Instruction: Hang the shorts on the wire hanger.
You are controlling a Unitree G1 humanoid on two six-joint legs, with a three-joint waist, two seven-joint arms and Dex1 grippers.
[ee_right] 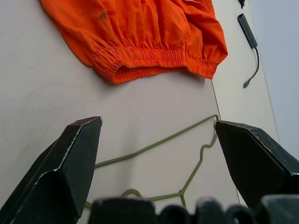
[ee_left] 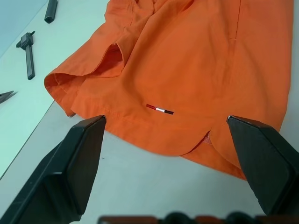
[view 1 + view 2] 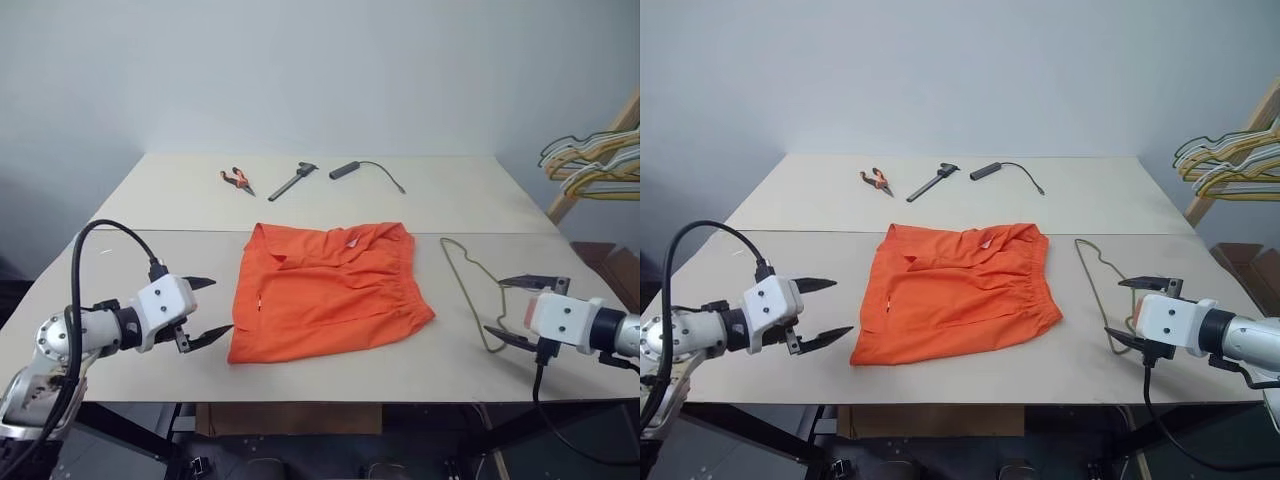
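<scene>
Left claw, fingers spread wide and empty, hovers just beside the hem edge of the shorts. Right claw, likewise spread and empty, hangs over the wire hanger. The shorts lie flat at the middle of the counter, waistband toward the hanger, which lies on the counter just beside them, apart from the fabric. Pliers, a dark hand tool and a cabled black device rest along the far edge. Stage: approach, nothing yet grasped. The next move probably calls for the right claw to descend and pinch the thin wire, a shallow target on a flat surface.
</scene>
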